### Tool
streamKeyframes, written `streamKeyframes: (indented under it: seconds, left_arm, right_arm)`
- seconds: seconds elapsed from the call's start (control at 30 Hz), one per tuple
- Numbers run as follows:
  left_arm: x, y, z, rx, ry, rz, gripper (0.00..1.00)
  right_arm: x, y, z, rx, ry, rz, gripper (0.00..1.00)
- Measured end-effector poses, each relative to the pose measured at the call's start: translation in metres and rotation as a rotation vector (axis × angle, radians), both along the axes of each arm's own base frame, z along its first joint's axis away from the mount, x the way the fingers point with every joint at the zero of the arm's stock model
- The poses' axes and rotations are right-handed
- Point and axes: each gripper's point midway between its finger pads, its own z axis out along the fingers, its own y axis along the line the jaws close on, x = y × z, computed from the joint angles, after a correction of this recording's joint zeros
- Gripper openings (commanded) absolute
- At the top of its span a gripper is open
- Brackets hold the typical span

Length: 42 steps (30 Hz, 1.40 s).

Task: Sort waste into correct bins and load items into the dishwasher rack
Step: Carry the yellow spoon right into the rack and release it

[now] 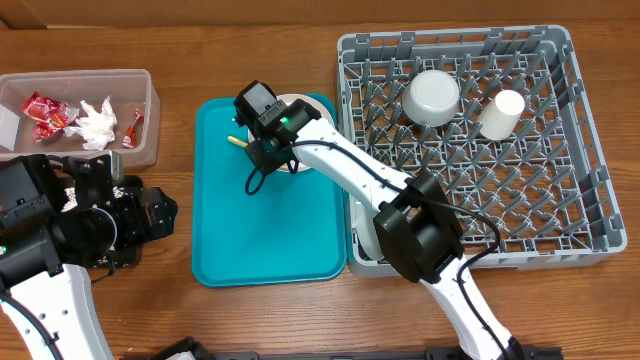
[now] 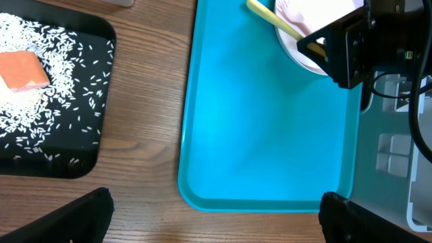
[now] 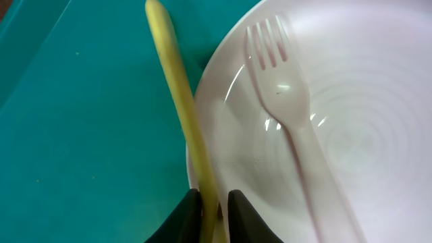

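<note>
On the teal tray [image 1: 260, 220] lies a pale pinkish-white plate [image 3: 364, 135] with a white fork [image 3: 290, 121] on it. A yellow cutlery piece [image 3: 179, 94] leans across the plate's left rim. My right gripper [image 3: 214, 209] is closing on the yellow handle, one finger on each side; from overhead this gripper [image 1: 262, 150] sits at the plate's left edge. My left gripper [image 2: 216, 226] hangs open over bare wood near the tray's front left corner. The dishwasher rack [image 1: 590, 150] holds a grey bowl [image 1: 431, 97] and a white cup [image 1: 501, 114].
A clear tub [image 1: 148, 110] at the back left holds red wrappers [image 1: 45, 115] and a white napkin [image 1: 98, 125]. A black tray [image 2: 101, 101] left of the teal tray carries rice [image 2: 40, 108] and an orange cube [image 2: 23, 69]. The right arm crosses the rack's front left corner.
</note>
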Motion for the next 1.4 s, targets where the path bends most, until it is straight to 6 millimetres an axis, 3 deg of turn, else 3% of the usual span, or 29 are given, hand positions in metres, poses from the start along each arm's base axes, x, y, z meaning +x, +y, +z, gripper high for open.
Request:
streamKeyframes:
  seconds: [0.07,0.2,0.57,0.7,0.9,1.17,1.27,1.4]
  left_arm:
    - [0.000,0.000,0.000,0.000,0.000,0.000,1.00]
    - [0.000,0.000,0.000,0.000,0.000,0.000,1.00]
    - [0.000,0.000,0.000,0.000,0.000,0.000,1.00]
    - [0.000,0.000,0.000,0.000,0.000,0.000,1.00]
    - [0.000,0.000,0.000,0.000,0.000,0.000,1.00]
    - [0.000,0.000,0.000,0.000,0.000,0.000,1.00]
    - [0.000,0.000,0.000,0.000,0.000,0.000,1.00]
    - [0.000,0.000,0.000,0.000,0.000,0.000,1.00]
  right_arm:
    - [0.000,0.000,0.000,-0.002,0.001,-0.001,0.17]
    - [0.000,-0.001,0.000,-0.003,0.000,0.001,0.04]
    - [0.001,-0.003,0.002,0.001,0.009,-0.033,0.04]
    - [0.009,-0.013,0.013,-0.001,0.015,-0.092,0.04]
    - [0.047,-0.060,0.046,-0.005,-0.033,-0.287,0.04]
    - [0.108,-0.159,0.116,0.105,-0.137,-0.632,0.04]
    - [0.121,-0.189,0.122,0.116,-0.152,-0.719,0.04]
    - [0.126,-0.195,0.121,0.127,-0.156,-0.751,0.04]
